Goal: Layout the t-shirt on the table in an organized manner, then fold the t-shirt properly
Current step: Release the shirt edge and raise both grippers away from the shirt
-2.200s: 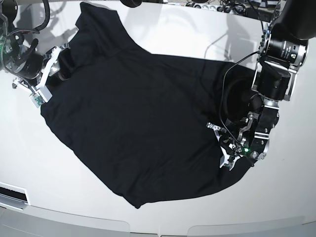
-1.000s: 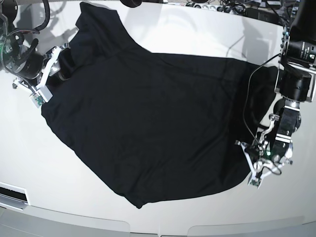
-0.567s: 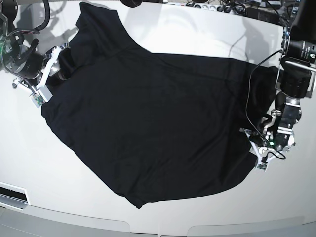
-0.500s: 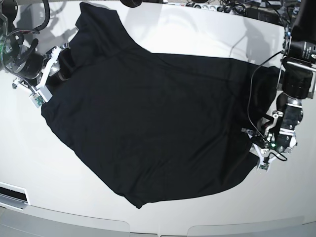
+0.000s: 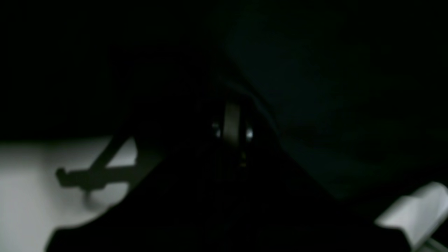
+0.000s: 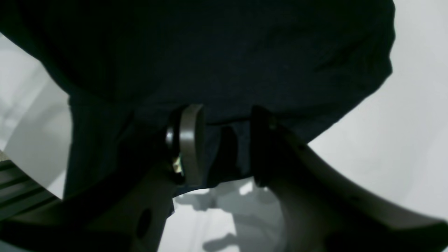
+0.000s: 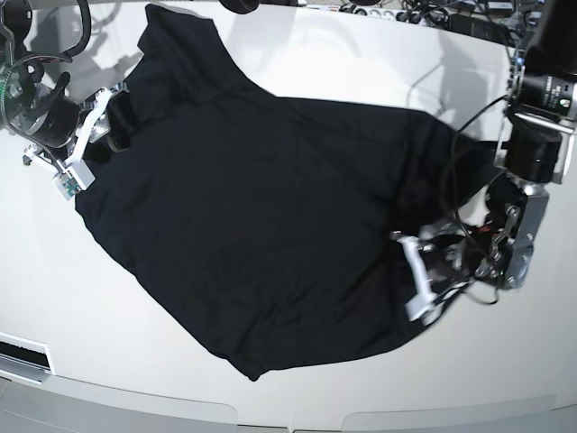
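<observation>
The black t-shirt (image 7: 261, 207) lies spread over the middle of the white table (image 7: 108, 325), with creases near its right side. My left gripper (image 7: 416, 281) sits on the shirt's right lower part, shut on the cloth. In the left wrist view dark fabric (image 5: 332, 87) surrounds its fingers (image 5: 231, 127). My right gripper (image 7: 99, 126) is at the shirt's upper left edge. The right wrist view shows the t-shirt (image 6: 224, 52) beyond the two parted, empty jaws of this gripper (image 6: 224, 140).
Cables and gear (image 7: 424, 13) line the back edge of the table. The curved front edge (image 7: 270, 415) runs along the bottom, with a dark slot (image 7: 22, 354) at the front left. Bare white tabletop (image 6: 402, 105) lies beside the shirt.
My left gripper has moved left, from the shirt's right edge in over the shirt, drawing that edge of the cloth inward with it. The right arm has stayed still.
</observation>
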Robot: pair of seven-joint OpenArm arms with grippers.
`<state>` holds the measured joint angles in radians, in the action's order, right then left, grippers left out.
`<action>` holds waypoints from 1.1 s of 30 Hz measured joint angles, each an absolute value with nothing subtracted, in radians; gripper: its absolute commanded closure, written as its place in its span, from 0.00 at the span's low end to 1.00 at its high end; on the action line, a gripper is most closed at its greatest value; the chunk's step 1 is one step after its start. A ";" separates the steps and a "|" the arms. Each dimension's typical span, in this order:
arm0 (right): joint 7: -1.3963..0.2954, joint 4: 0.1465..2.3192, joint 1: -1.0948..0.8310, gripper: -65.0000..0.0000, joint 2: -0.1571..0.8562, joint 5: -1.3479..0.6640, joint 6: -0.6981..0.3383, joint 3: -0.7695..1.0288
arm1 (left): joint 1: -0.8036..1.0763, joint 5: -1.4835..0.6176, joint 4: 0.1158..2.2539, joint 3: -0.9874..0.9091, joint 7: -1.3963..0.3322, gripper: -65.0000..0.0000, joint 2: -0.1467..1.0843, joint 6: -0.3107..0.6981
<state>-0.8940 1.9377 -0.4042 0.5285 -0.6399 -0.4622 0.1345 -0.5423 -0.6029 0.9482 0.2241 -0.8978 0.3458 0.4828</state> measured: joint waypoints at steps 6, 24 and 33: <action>-0.894 1.938 -0.404 0.63 0.529 -0.638 -0.462 0.134 | -0.547 -0.566 1.060 0.228 -0.908 1.00 0.345 0.545; -0.894 1.938 -0.404 0.63 0.529 -0.638 -0.462 0.134 | -0.478 -0.170 0.915 0.228 -0.536 1.00 0.385 0.132; -0.895 1.938 -0.406 0.63 0.529 -0.637 -0.462 0.134 | -0.523 -0.169 0.537 0.226 -0.022 1.00 0.386 0.197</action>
<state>-0.8951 1.9377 -0.4065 0.5289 -0.6373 -0.4618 0.1345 -0.5228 -0.1688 0.5365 0.2264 -0.0223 0.3859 0.1970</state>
